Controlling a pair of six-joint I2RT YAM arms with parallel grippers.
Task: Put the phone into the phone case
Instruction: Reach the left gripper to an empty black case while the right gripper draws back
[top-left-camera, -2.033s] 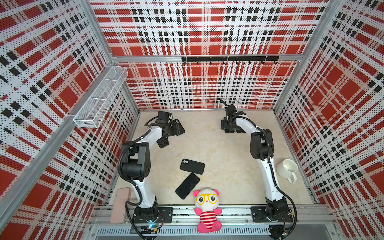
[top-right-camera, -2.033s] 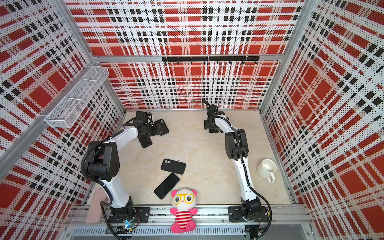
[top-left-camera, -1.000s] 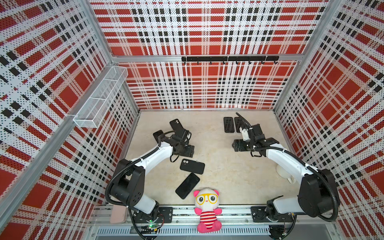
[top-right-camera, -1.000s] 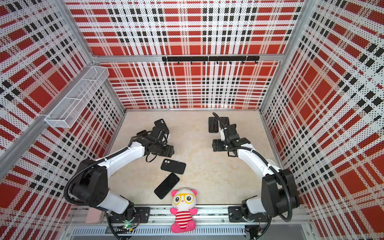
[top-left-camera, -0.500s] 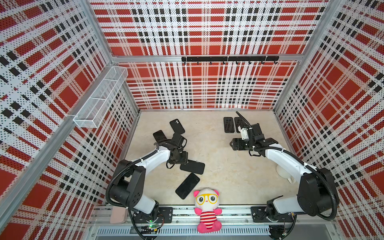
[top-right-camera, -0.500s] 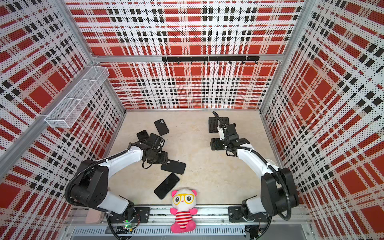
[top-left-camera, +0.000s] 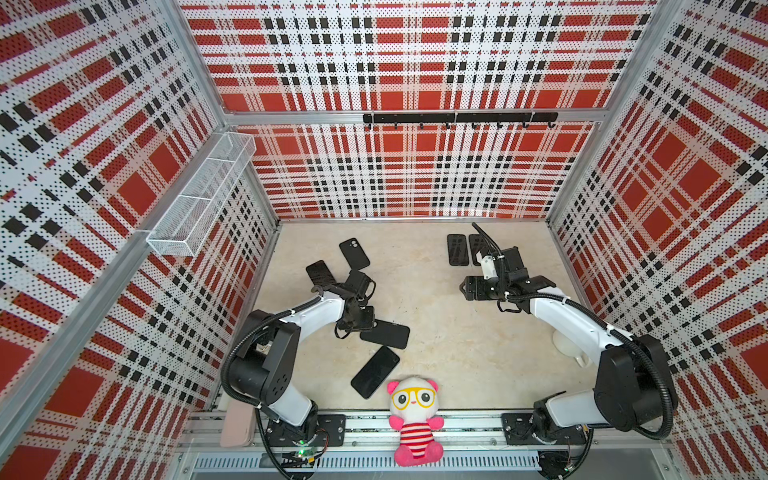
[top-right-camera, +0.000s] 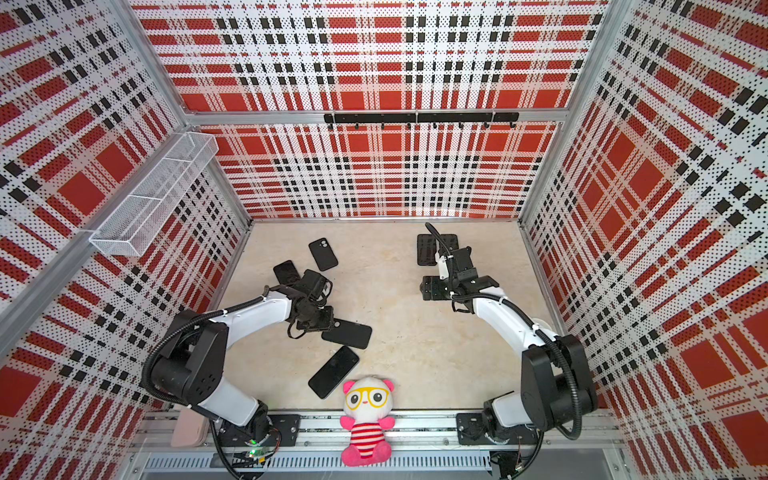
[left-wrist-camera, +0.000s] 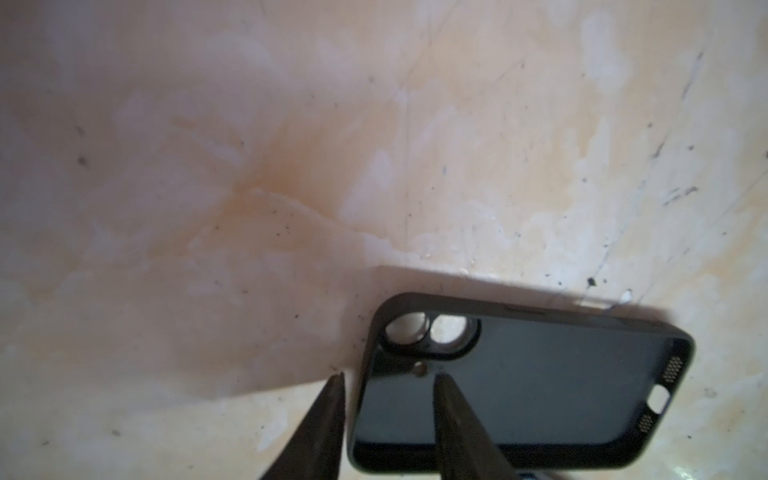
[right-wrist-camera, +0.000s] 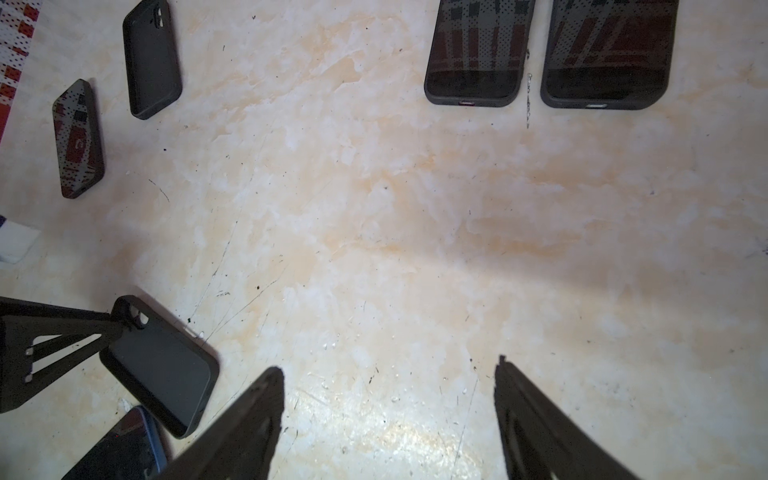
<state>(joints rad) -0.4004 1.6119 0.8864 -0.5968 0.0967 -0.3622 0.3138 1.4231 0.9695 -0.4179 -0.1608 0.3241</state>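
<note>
The left hand (left-wrist-camera: 390, 375) has its fingers narrowly apart, astride the camera-hole end of the black phone case (left-wrist-camera: 540, 382). One finger is over the inside. The other is just outside the rim, with a sliver of bench (left-wrist-camera: 249, 166) showing between finger and rim. In both top views the case lies hollow side up in the lower middle of the bench. The dark phone (top-left-camera: 375, 372) lies just below it, apart from it, near the plush toy (top-left-camera: 415, 415). The right hand (right-wrist-camera: 388, 368) hangs over bare bench at centre right, fingers wide apart, holding nothing.
</note>
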